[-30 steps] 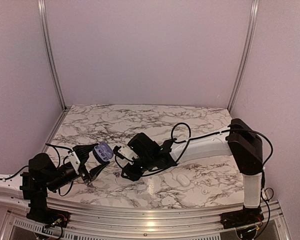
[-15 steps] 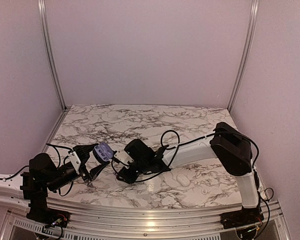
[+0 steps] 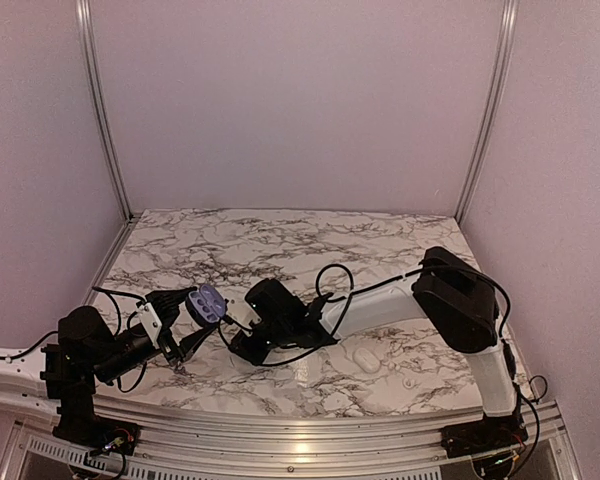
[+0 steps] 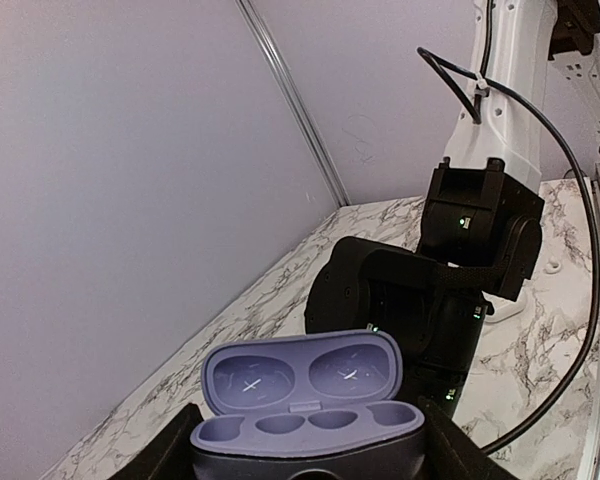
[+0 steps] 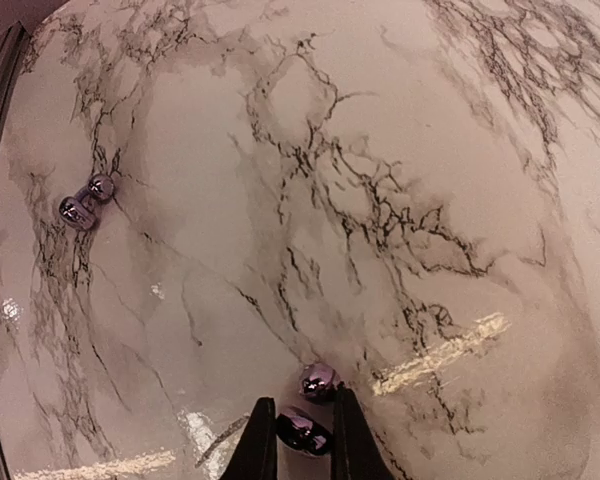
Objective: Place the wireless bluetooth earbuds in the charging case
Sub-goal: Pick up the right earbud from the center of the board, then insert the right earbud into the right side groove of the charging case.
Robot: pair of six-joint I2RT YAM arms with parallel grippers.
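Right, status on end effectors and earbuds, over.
Left end effector holds open charging case. Right end effector closed on one earbud. Second earbud loose on table.

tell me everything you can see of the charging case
The charging case is a small rounded shell, lavender inside with a smooth plastic look. It is open: the hinged lid stands up, showing two hollows marked with small crosses, and the base wells look empty. The left end effector holds it off the table, one finger at each side.

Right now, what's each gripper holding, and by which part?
Left gripper holds the open charging case by the two ends of its lower half. Right gripper straddles one earbud on the marble table; whether it is clamped cannot be told.
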